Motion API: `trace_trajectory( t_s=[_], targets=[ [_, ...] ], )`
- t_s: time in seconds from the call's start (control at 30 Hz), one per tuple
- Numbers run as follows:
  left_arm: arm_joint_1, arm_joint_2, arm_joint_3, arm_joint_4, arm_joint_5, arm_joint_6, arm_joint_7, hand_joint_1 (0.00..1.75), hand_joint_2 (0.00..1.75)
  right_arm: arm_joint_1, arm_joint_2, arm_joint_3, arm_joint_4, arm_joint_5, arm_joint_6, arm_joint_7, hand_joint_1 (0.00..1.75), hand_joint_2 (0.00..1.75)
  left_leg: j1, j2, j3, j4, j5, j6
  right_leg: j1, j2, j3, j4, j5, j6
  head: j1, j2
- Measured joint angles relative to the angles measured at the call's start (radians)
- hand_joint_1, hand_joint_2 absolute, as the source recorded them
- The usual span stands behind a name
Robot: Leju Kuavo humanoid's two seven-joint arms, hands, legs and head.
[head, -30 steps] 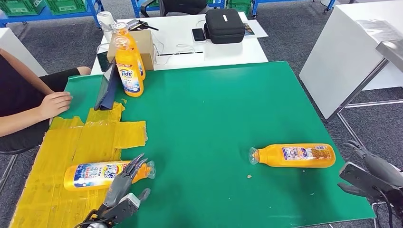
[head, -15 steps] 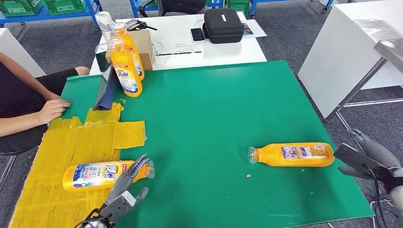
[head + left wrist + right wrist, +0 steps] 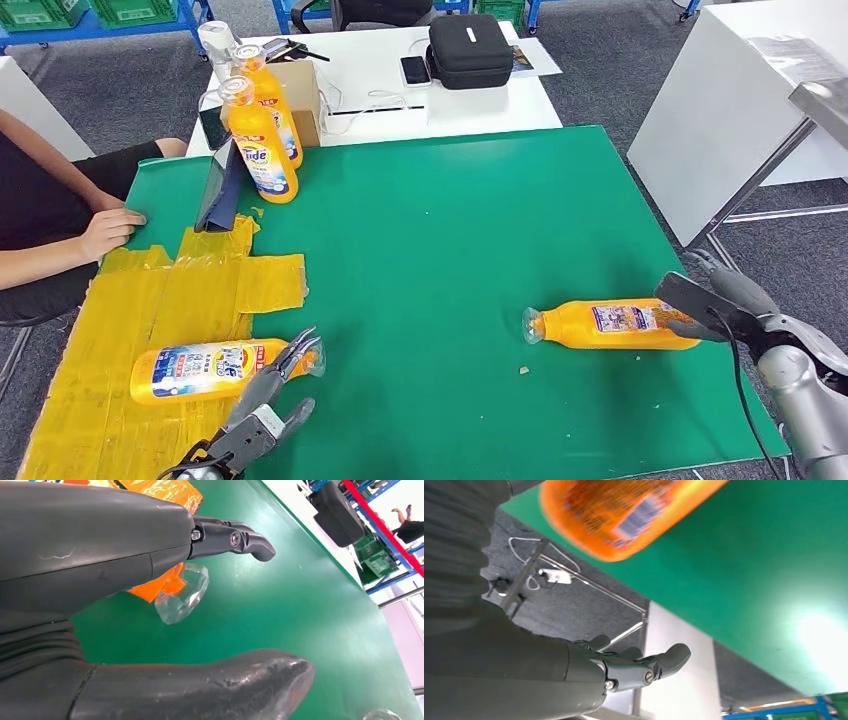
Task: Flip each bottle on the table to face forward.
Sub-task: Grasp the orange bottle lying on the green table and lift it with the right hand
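Orange bottle (image 3: 618,324) lying, right hand (image 3: 722,305) beside, open

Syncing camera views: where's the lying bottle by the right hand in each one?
Head view: bottle lies on its side at the right of the green mat, its base at the right hand.
Left wrist view: only its clear cap, at the bottom right edge; the larger clear cap belongs to the other lying bottle.
Right wrist view: blurred orange base at the top.
Shared landmark: the green mat.
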Motion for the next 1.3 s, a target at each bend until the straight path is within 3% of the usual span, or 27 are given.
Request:
trace_trajectory(
  t_s=[0.3, 0.67, 0.77, 0.83, 0.97, 1.07, 1.3],
  targets=[
    [0.002, 0.0, 0.0, -0.02, 0.003, -0.005, 0.007, 0.0, 0.0, -0.091, 0.067, 0.119, 0.107, -0.019, 0.025, -0.027, 0.0, 1.75, 0.0, -0.002, 0.001, 0.0, 0.0, 0.0, 0.001, -0.001, 0.001, 0.0, 0.0, 0.0, 0.0, 0.0],
    [-0.009, 0.003, 0.0, -0.019, 0.008, -0.005, 0.007, 0.0, 0.0, -0.095, -0.011, 0.309, 0.105, -0.159, 0.167, -0.043, 0.0, 1.75, 0.0, -0.001, 0.002, 0.001, 0.0, 0.0, 0.0, -0.001, 0.002, 0.0, 0.0, 0.0, 0.0, 0.0],
    [-0.01, 0.003, 0.0, -0.019, 0.013, -0.005, 0.009, 0.0, 0.0, -0.091, -0.025, 0.339, 0.089, -0.172, 0.119, -0.048, 0.0, 1.75, 0.0, -0.002, 0.002, 0.001, 0.0, 0.0, 0.0, -0.001, 0.003, 0.0, 0.0, 0.0, 0.0, 0.0],
    [-0.005, 0.003, 0.002, -0.02, 0.018, -0.002, 0.013, 0.0, 0.0, -0.073, -0.016, 0.343, 0.073, -0.164, 0.03, -0.065, 0.0, 1.75, 0.001, -0.001, 0.001, 0.001, 0.0, 0.0, 0.001, -0.001, 0.003, 0.0, 0.0, 0.0, 0.0, 0.0],
    [0.028, 0.003, 0.014, -0.048, 0.019, 0.0, 0.026, 0.0, 0.0, 0.002, 0.063, 0.315, 0.003, -0.117, -0.123, -0.084, 0.0, 1.75, 0.003, 0.0, 0.001, 0.001, 0.0, 0.0, 0.003, 0.001, 0.0, 0.0, 0.0, 0.0, 0.0, 0.0],
    [0.044, 0.002, 0.023, -0.065, 0.018, -0.003, 0.03, 0.0, 0.0, 0.039, 0.082, 0.308, -0.058, -0.096, -0.077, -0.063, 0.0, 1.75, 0.003, -0.004, -0.002, 0.001, 0.0, -0.001, 0.003, -0.003, -0.002, 0.0, 0.0, 0.0, -0.001, 0.0],
    [0.055, 0.0, 0.043, -0.076, 0.014, -0.01, 0.03, 0.0, 0.0, 0.04, 0.033, 0.321, -0.109, -0.075, 0.024, -0.026, 0.0, 1.75, 0.002, -0.003, -0.003, 0.002, 0.0, -0.001, 0.002, -0.004, -0.002, 0.0, 0.0, 0.0, 0.0, 0.0]
  ],
)
